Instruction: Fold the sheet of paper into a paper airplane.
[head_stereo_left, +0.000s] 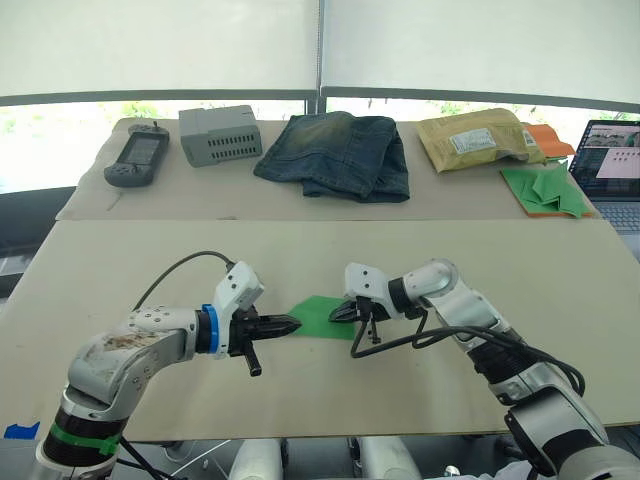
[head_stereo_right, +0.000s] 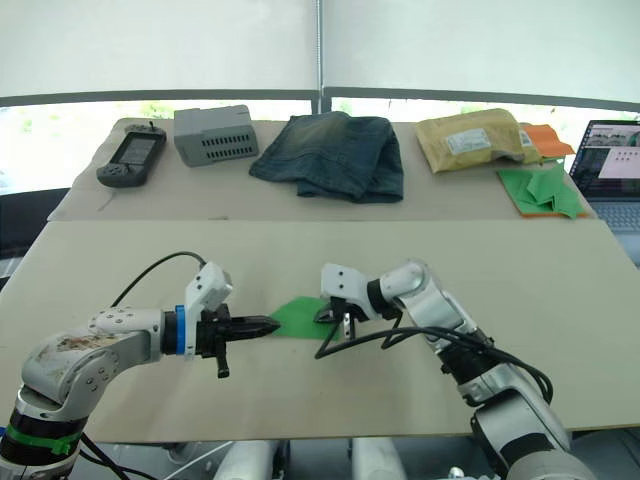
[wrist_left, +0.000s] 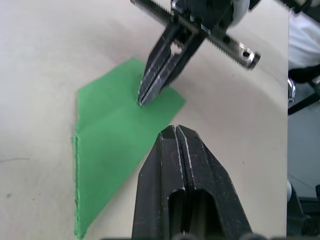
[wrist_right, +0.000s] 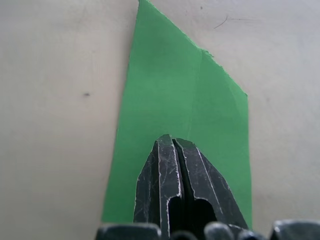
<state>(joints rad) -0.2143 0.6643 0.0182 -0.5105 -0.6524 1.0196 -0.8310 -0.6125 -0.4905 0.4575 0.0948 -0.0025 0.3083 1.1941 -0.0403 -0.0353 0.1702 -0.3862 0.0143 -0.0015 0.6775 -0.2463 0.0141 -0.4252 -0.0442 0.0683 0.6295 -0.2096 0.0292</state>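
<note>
paper: a green sheet (head_stereo_left: 322, 317), already folded to a flat wedge with one long crease, lies on the front desk (head_stereo_left: 120, 270) between the two grippers; it sits near the desk's middle

left gripper: left gripper (head_stereo_left: 290, 324) points in from the paper's 9 o'clock side; jaws pressed together with no gap and nothing between them; the tip looks to be at the paper's near edge, but I cannot tell if it touches

right gripper: right gripper (head_stereo_left: 340, 313) comes in from 3 o'clock; jaws closed to a point, gripping nothing; in the left wrist view the point (wrist_left: 142, 98) rests on or just over the top layer, near a corner

risk, slip: judged from this, a closed tip pressing a loose thin sheet could drag it across the smooth desk instead of creasing it; cause would be sideways push with nothing pinning the other end

risk, skew: if only one end is held, the layers may shift and the next fold land off the crease; the wedge would come out lopsided

risk, tear: the ragged edge seen in the left wrist view (wrist_left: 76, 165) suggests weak paper; a hard point dragged along it could rip it

risk, clash: the two tips are close together over a small sheet; a careless inward move could knock them together

far desk: jeans (head_stereo_left: 335, 152), a grey box (head_stereo_left: 220, 134) and a pile of green shapes (head_stereo_left: 545, 190) lie well apart from the work
</note>
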